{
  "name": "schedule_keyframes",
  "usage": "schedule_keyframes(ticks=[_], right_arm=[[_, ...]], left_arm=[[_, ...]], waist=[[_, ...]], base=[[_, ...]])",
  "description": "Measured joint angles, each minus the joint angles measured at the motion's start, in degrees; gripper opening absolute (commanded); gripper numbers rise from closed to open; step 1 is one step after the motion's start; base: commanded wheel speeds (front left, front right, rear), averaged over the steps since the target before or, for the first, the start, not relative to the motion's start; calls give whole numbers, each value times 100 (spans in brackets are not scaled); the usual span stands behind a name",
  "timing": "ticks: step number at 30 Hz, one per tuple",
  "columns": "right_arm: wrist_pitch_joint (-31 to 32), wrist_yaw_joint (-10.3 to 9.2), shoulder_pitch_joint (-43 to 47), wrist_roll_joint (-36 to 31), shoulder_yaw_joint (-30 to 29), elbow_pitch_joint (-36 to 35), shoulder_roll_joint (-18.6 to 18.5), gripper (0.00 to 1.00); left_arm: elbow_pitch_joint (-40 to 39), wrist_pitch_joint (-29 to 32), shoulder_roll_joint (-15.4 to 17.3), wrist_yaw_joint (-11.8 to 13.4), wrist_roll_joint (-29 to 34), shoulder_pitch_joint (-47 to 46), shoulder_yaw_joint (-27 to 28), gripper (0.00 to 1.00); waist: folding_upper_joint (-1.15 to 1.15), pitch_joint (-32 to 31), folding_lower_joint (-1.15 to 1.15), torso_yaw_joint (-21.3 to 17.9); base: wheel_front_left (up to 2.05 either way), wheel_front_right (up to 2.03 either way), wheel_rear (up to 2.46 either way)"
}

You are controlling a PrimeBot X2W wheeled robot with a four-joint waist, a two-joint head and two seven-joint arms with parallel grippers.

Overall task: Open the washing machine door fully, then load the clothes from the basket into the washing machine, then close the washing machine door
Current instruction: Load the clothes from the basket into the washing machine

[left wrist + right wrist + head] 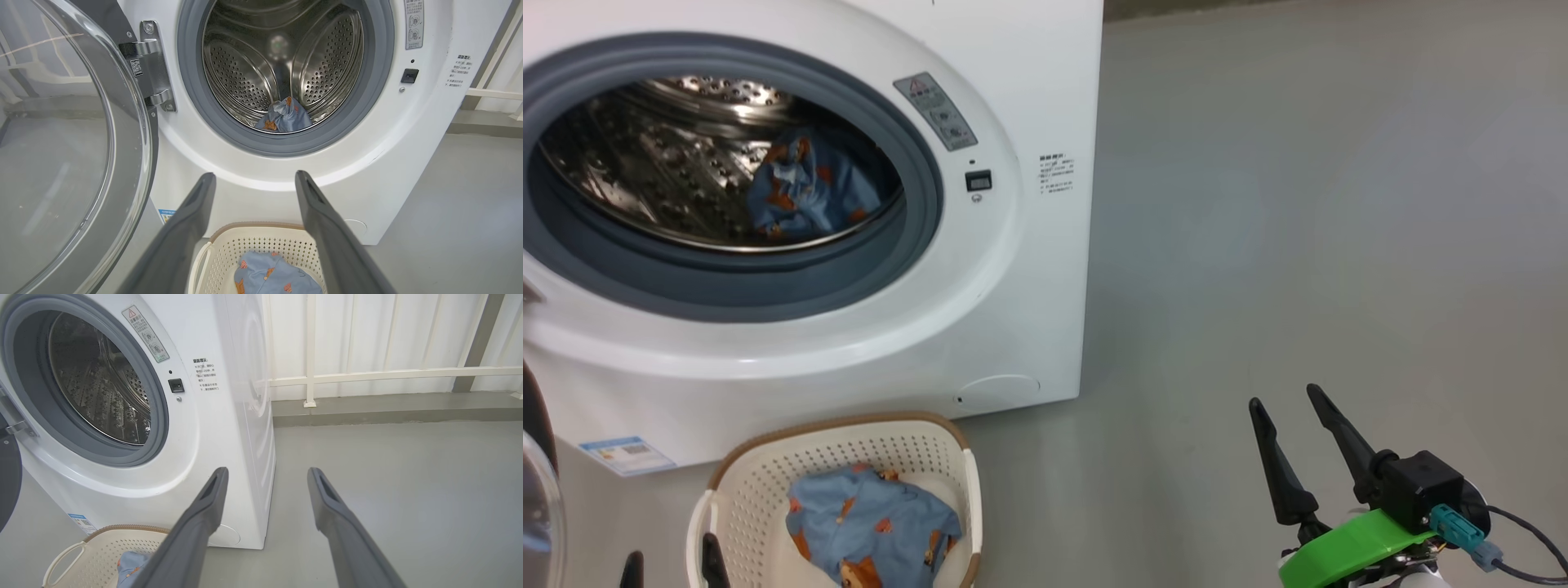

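Dark-fingered left gripper (254,175): jaws spread wide, nothing between them, poised over the near side of the basket (253,225). Right gripper (1285,398): likewise spread and empty, off to the right over bare floor (1298,204), well apart from the work.

Basket sits on the floor just in front of the washing machine (1013,286), below its opening. Clothes (870,523): one crumpled light-blue piece lies in the basket, bunched toward the middle, with cream bottom showing around it.

Washing machine door (61,143) is swung out to the left on its hinge (153,61), clear of the opening. Judged: door step done.

Farther in, a second blue piece (286,116) lies low at the front of the drum (282,53), just behind the grey gasket (286,143).

Step in hand, judged: pick the piece from the basket and carry it in. Notes for doing it well:
- descend straight between the basket walls onto the highest fold, so the fingertips pinch cloth and not perforated plastic;
- close on a thick bunch, since a thin edge may slip or trail;
- lift until the hem clears the brown rim, or the basket may drag along;
- pass over the gasket lip and release deep in the drum, so nothing hangs out to foul the door on closing.
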Motion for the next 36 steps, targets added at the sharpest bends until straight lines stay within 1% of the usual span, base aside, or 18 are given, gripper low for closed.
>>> schedule_keyframes(ticks=[8,14,18,30,36], right_arm=[[0,0,-32,-1,-16,-54,1,100],[-1,0,-168,8,-16,-76,1,100],[-1,0,-330,20,-9,-135,0,100],[-1,0,-795,79,18,-229,-3,100],[-1,0,-1017,86,45,-305,-3,100]], left_arm=[[-250,0,-2,-16,-62,-451,-9,100],[-176,0,-3,-160,-59,-828,-15,100],[54,0,-3,-229,-121,-1165,-7,100],[1294,0,-14,-743,-375,-2098,109,100],[1836,0,-29,-938,-381,-2579,292,100]], waist=[[0,407,0,32],[0,824,1,41],[0,1142,1,38],[0,2106,1,-69],[0,2537,1,-193]], base=[[0,0,0],[0,0,0],[0,0,0],[0,0,0],[0,0,0]])
